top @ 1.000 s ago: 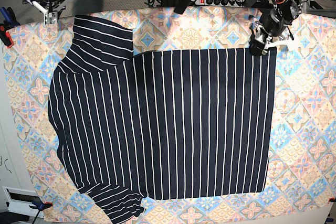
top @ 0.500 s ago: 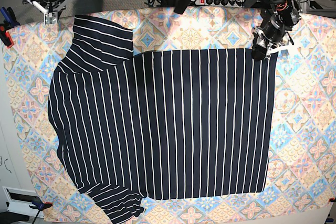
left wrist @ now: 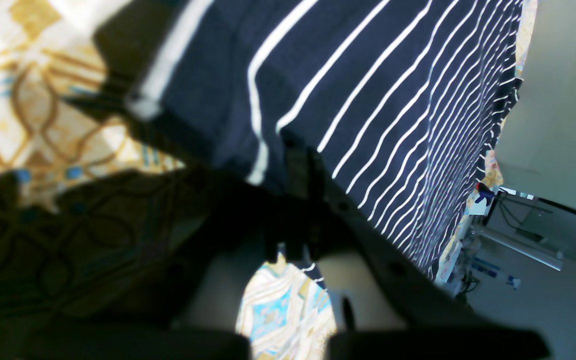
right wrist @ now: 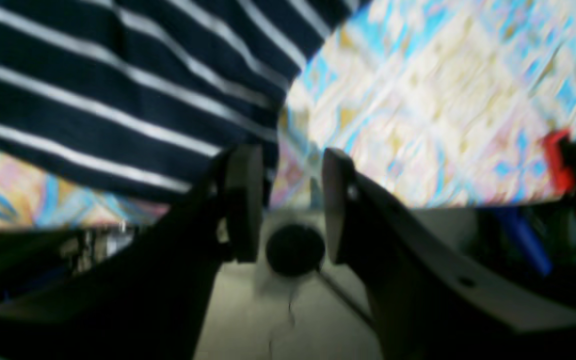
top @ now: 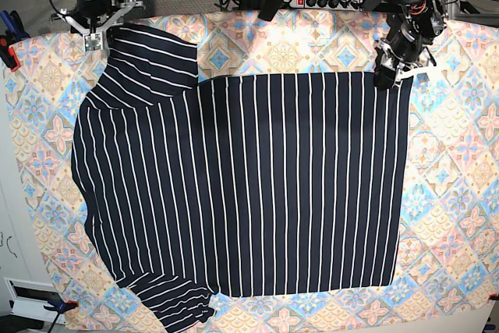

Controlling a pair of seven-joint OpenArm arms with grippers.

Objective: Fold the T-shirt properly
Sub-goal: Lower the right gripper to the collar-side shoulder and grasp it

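The T-shirt (top: pixel 242 185) lay flat on the patterned cloth (top: pixel 452 193). The left gripper (top: pixel 387 77) was pinched shut on its far hem corner; the right gripper (top: pixel 95 33) hung open at the far sleeve, holding nothing. The fold looked just begun; next, the right must close on fabric. One shirt, two grippers.
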